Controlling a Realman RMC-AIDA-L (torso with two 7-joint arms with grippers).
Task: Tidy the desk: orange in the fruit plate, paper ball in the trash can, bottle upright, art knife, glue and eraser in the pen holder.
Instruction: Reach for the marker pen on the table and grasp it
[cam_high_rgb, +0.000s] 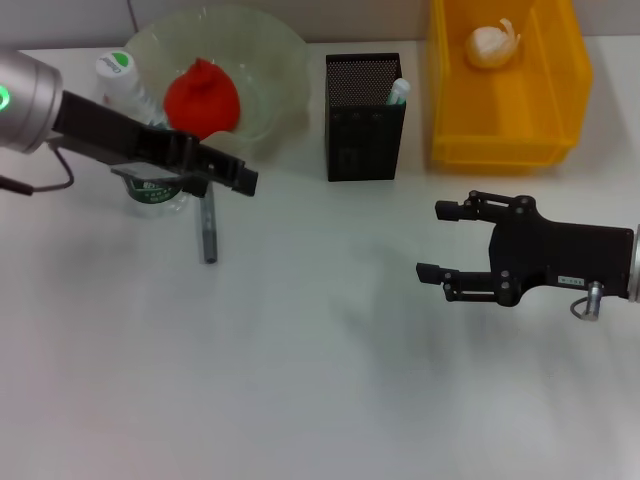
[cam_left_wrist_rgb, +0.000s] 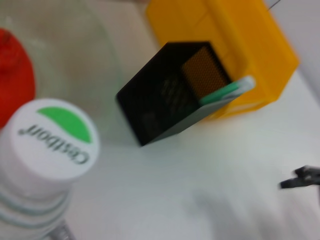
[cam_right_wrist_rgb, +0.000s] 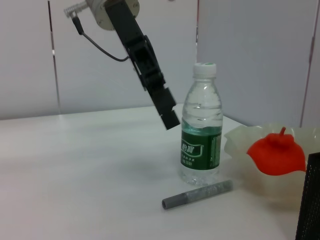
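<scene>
The bottle (cam_right_wrist_rgb: 201, 131) stood upright at the far left, just beside the fruit plate (cam_high_rgb: 270, 60); the orange (cam_high_rgb: 201, 97) lay in that plate; the paper ball (cam_high_rgb: 492, 46) lay in the trash can (cam_high_rgb: 500, 140) at far right; the pen holder (cam_high_rgb: 364, 125) between them held a green-and-white stick, seemingly the glue. A grey pen-like item (cam_high_rgb: 208, 232), probably the art knife, lay on the desk near the bottle, not yet stowed; no eraser was visible. The left gripper (cam_high_rgb: 235, 178) hung above the bottle; it was spread. The right gripper (cam_high_rgb: 438, 240) hovered empty at right, fingers spread.
</scene>
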